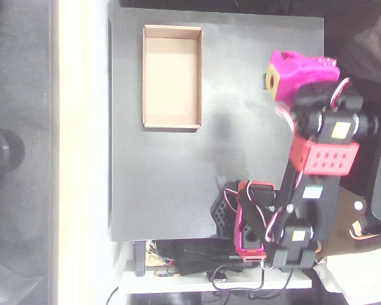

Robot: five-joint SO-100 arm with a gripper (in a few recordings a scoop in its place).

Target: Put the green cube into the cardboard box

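Hovering over the dark table (178, 178), the magenta gripper (274, 79) is well apart from the cardboard box (172, 124).
I cannot tell whether its claw is clenched or released.

Tan cardboard box (172, 76) with pale brown floor, matte dark grey table (165, 178), magenta tool (298, 75) with a yellow-faced tip

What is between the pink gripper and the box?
Nothing. In the overhead view, only bare dark mat lies between the gripper and the box.
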